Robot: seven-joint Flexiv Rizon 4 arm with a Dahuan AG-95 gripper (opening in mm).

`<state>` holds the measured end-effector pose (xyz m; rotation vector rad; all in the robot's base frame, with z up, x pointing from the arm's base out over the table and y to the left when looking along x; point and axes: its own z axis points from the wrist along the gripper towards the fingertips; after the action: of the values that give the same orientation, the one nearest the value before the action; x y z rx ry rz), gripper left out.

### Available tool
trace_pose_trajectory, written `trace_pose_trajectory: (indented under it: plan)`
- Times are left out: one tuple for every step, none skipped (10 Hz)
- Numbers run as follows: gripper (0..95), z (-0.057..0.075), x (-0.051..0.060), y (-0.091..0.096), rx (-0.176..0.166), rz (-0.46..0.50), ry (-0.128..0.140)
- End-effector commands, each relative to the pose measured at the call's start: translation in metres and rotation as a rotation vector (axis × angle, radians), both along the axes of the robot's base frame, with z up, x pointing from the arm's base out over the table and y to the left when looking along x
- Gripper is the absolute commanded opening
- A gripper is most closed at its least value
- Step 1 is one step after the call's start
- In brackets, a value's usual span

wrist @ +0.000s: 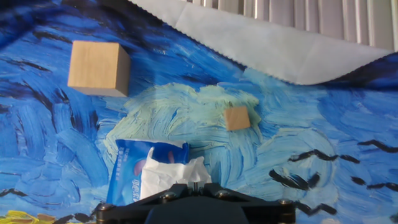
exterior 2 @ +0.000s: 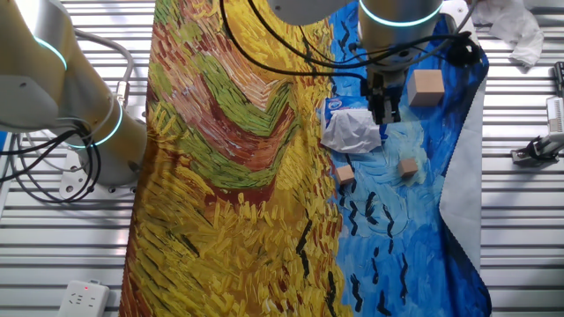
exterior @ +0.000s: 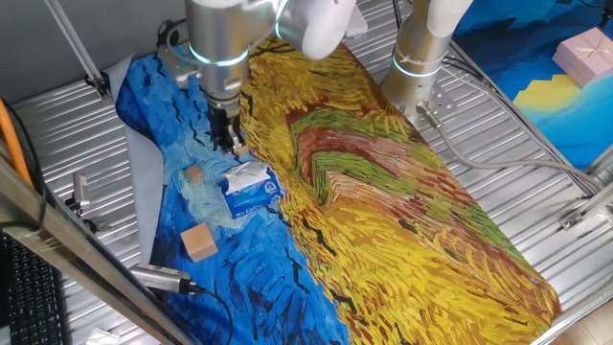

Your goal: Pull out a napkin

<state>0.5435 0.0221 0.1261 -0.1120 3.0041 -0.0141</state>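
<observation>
Where the painted cloth (exterior: pixel 383 192) runs from the upper left of one fixed view to its lower right, it covers most of the slatted metal table (exterior: pixel 536 144), yellow and green on its right part and blue along its left edge. Over the blue part, in the upper left of that view, the arm (exterior: pixel 225 34) reaches down with a lit ring round its wrist, and the gripper (exterior: pixel 233 142) hangs just above the upper left end of the blue tissue pack (exterior: pixel 254 194).

From the other fixed view the gripper (exterior 2: pixel 385 110) stands right of centre near the top of the frame, its dark fingers pointing down at the napkin (exterior 2: pixel 352 132), a crumpled white sheet bulging out of the pack's opening and spilling toward the frame's middle. The fingers are not pinching the paper but merely stand over it, though they seem to meet it.

Looking down from the hand view, the largest wooden cube (wrist: pixel 98 68) sits in the upper left, the pack (wrist: pixel 134 171) lies at lower left with the napkin (wrist: pixel 171 177) poking from it beside the gripper body, and a small cube (wrist: pixel 237 117) rests right of centre.
</observation>
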Motion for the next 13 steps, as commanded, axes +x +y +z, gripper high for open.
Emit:
trace_pose_trajectory:
  plan:
    - [0.0,-0.004,-0.002,0.0,0.0,-0.004,0.002]
    - [0.0,-0.007,-0.003,0.0,0.0,-0.006,0.002]
    - [0.0,-0.009,-0.003,0.001,0.0,-0.009,0.001]
    - [0.0,-0.014,-0.003,0.002,0.001,-0.02,0.001]
    - [0.0,-0.019,-0.004,0.002,0.001,-0.023,-0.003]
    - [0.0,-0.021,-0.005,0.003,0.002,-0.025,-0.005]
    - [0.0,-0.024,-0.005,0.003,0.002,-0.026,-0.005]
    - [0.0,-0.025,-0.005,0.004,0.001,-0.026,-0.004]
    - [0.0,-0.026,-0.005,0.004,0.001,-0.026,-0.005]
    - [0.0,-0.026,-0.006,0.004,0.003,-0.033,-0.006]
    - [0.0,-0.026,-0.006,0.004,0.007,-0.035,-0.007]
    - [0.0,-0.026,-0.006,0.004,0.008,-0.028,-0.008]
    - [0.0,-0.026,-0.006,0.004,0.004,-0.024,-0.005]
